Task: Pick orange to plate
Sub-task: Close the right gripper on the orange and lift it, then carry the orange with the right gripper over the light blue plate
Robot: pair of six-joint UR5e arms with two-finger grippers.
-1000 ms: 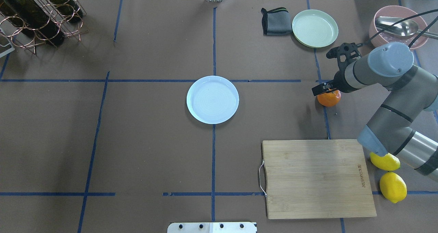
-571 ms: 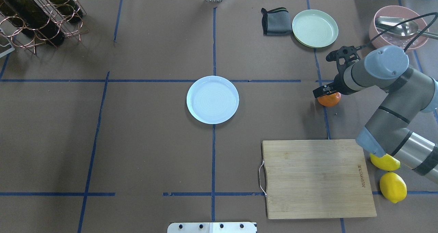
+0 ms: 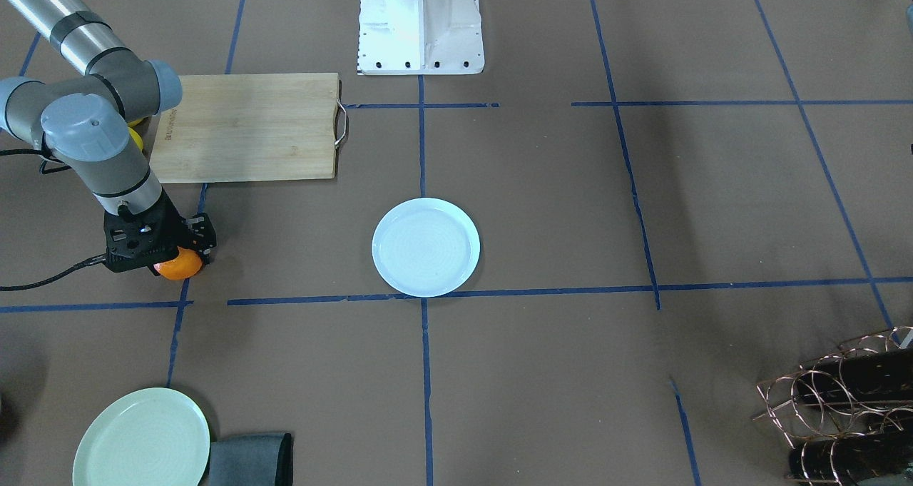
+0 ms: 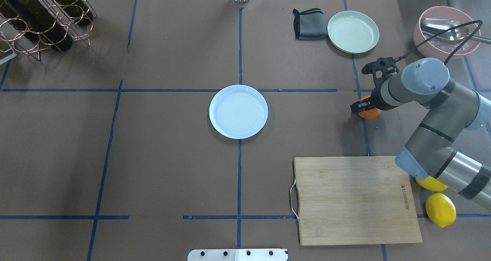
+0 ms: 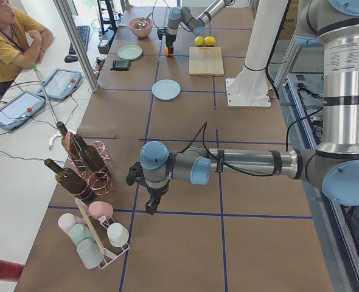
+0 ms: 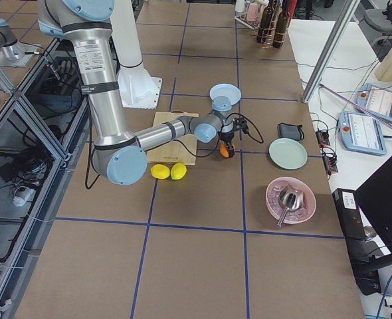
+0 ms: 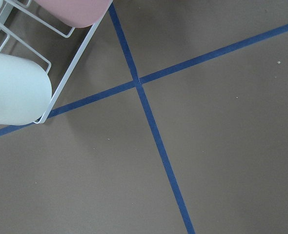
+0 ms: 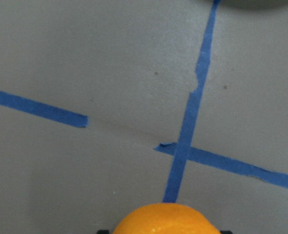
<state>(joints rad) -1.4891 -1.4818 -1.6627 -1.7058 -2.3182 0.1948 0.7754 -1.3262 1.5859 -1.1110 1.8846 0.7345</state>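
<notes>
The orange [image 4: 370, 114] rests on the brown table at the right, on a blue tape line. My right gripper [image 4: 365, 105] is lowered over it, closed on it, one finger on each side of the fruit. In the right wrist view the orange [image 8: 166, 220] fills the bottom centre, with dark finger edges beside it. The bluish-white plate [image 4: 238, 111] lies empty at the table's centre, well left of the orange. My left gripper [image 5: 150, 205] hovers over bare table beside a cup rack; I cannot tell whether it is open or shut.
A wooden cutting board [image 4: 356, 199] lies near the right front, with two lemons [image 4: 440, 209] beside it. A mint-green plate [image 4: 353, 32], a grey cloth [image 4: 308, 23] and a pink bowl [image 4: 425, 35] holding a spoon are behind the orange. A bottle rack [image 4: 42, 15] stands far left.
My right gripper has come down over the orange and now covers more of it. The orange and the plate have stayed where they were.
</notes>
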